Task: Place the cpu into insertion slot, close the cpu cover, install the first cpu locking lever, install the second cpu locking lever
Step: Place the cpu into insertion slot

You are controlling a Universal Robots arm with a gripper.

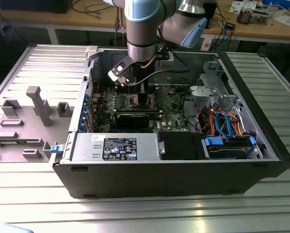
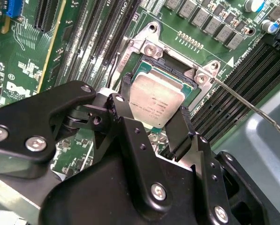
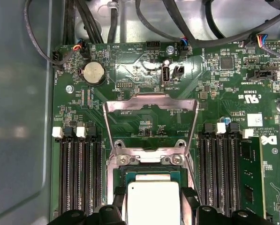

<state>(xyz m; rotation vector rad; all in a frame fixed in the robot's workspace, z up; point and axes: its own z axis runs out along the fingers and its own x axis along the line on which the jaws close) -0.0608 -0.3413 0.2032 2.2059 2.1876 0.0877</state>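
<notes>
On the exterior view's left, well away from the fingers, a grey rack (image 1: 38, 109) stands beside the open computer case (image 1: 183, 170). The arm (image 1: 142, 29) reaches down into the case. The gripper (image 2: 154, 105) has its two fingers (image 2: 181, 123) clamped on opposite edges of the chip (image 2: 156, 98), right over the socket (image 2: 172, 69). Just past the fingertips, the cover (image 3: 149, 99) lies flipped open. Orange and blue cables (image 1: 222, 121) lie farther right.

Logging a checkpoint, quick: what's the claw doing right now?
Claw: closed on the cpu, held at the insertion slot.
</notes>
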